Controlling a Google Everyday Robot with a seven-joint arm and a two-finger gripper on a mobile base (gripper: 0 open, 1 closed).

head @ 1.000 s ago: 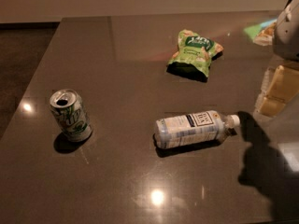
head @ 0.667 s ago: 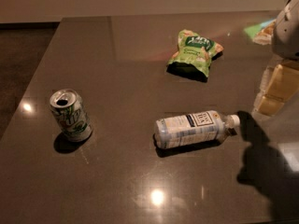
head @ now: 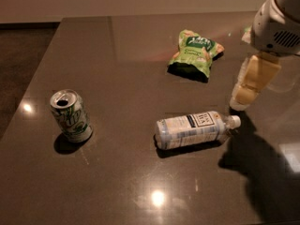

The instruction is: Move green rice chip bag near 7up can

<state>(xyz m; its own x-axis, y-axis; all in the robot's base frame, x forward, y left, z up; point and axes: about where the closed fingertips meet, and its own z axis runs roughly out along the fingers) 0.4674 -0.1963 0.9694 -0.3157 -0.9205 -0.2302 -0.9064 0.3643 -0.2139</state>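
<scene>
A glossy dark table point(head: 117, 41) fills the view. At 3 o'clock hangs the blocky beige gripper point(head: 241, 100); open or closed, I cannot tell. A clear plastic bottle point(head: 192, 128) lies on its side near centre. The crinkled green rice chip bag point(head: 194, 53) lies at 1 o'clock, and the cylindrical 7up can point(head: 70, 116) stands at 9.

I log one change. The gripper point(head: 244, 96) has shifted left since the earlier frames. It previously stood at the right edge of the scene, well right of the cap of the bottle point(head: 194, 129). It now sits just on the far side of that cap, closer to the green rice chip bag point(head: 194, 53) but still apart from it. The white arm housing point(head: 276, 22) has moved left with it.
</scene>
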